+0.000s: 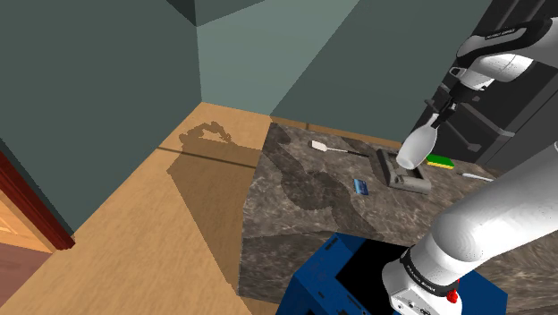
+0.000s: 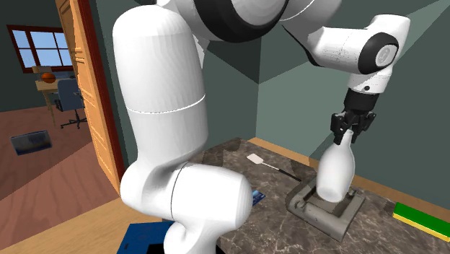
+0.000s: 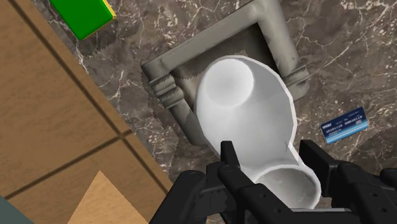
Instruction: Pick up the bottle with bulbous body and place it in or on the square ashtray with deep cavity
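**Bottle held by the neck over the ashtray**

The hand (image 2: 351, 133) is closed on the narrow neck of the white bottle (image 2: 336, 169), its two black fingers (image 3: 229, 167) pressed against the neck from either side. The bottle hangs below the hand with its bulbous body downward and leans a little off upright.

The bottle's rounded base is over the deep cavity of the square grey ashtray (image 2: 317, 216). In the second exterior view it looks to dip below the rim, but I cannot tell whether it touches the bottom.

The ashtray rests flat on the dark marbled counter (image 1: 304, 201), near the counter's edge that runs along the wall, where a strip of wooden floor (image 3: 57, 121) shows beyond it.

A green block with a yellow side (image 3: 86, 16) lies close to that same edge, a short way apart from the ashtray. A small blue card (image 3: 343, 124) lies on the ashtray's other side, further in from the edge. A white utensil with a dark handle (image 1: 320, 146) lies along the same edge, nearer the counter's corner.

The blue stand (image 1: 331, 277) sits against the counter's near edge.
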Robot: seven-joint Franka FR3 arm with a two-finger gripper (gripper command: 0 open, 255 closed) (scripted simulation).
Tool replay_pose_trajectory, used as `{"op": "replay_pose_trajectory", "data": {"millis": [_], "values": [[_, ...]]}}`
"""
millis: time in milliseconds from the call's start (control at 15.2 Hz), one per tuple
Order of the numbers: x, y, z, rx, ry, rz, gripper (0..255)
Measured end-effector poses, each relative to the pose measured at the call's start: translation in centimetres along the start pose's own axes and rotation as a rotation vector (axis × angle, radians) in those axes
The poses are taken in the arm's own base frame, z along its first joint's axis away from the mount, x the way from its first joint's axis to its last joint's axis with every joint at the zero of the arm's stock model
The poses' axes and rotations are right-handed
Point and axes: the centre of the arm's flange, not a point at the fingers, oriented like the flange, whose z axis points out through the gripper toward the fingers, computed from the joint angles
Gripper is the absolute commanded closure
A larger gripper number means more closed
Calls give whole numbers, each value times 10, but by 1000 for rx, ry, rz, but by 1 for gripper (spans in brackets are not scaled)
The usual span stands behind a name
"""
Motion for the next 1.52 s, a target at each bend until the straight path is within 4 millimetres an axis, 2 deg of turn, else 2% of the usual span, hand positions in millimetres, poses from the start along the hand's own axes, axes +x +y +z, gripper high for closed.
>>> {"op": "replay_pose_trajectory", "data": {"millis": [396, 462, 858, 1188, 1518], "values": [[0, 0, 3, 0, 0, 0, 255], [0, 0, 3, 0, 0, 0, 0], [0, 0, 3, -1, 0, 0, 0], [0, 0, -41, -2, 1, 0, 0], [0, 0, -46, -1, 1, 0, 0]]}}
